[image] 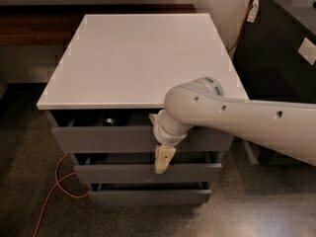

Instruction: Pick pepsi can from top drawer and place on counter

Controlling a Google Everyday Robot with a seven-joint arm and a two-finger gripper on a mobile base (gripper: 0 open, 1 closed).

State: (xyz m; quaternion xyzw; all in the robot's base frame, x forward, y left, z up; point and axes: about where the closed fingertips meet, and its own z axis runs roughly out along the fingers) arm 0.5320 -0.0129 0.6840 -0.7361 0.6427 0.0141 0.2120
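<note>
The top drawer (103, 138) stands slightly pulled out under the white counter (138, 58). In the dark gap of the drawer, a round silver end of the pepsi can (109, 121) shows; the rest of the can is hidden. My gripper (163, 159) hangs pointing down in front of the drawer fronts, right of the can and lower than it, at the level of the top drawer's front. It is not touching the can. The pale arm (237, 120) reaches in from the right and covers the right part of the top drawer.
Two lower grey drawers (148, 174) sit below the top one. A dark brown wooden ledge (34, 28) runs behind the counter at left. A black cabinet (281, 48) stands at right. An orange cable (54, 191) lies on the floor at left.
</note>
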